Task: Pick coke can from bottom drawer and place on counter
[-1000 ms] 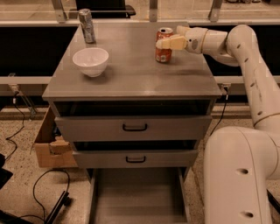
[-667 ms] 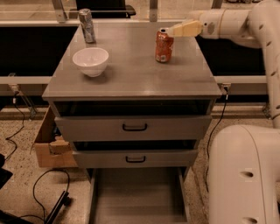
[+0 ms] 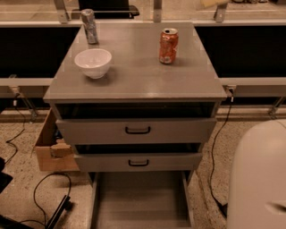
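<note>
Coke can (image 3: 168, 45) upright on counter (image 3: 134, 76), right rear. Bottom drawer (image 3: 140, 201) open. We judge placing done. Gripper (image 3: 209, 2) at top edge, apart from can; grip state we cannot tell. Next: arm retreat only.

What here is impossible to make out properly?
Claw: only a tan sliver at the camera view's top edge, the rest cut off.
Bottom drawer: front end cut off by the lower edge.
Coke can on the counter: white markings too small to read.
</note>
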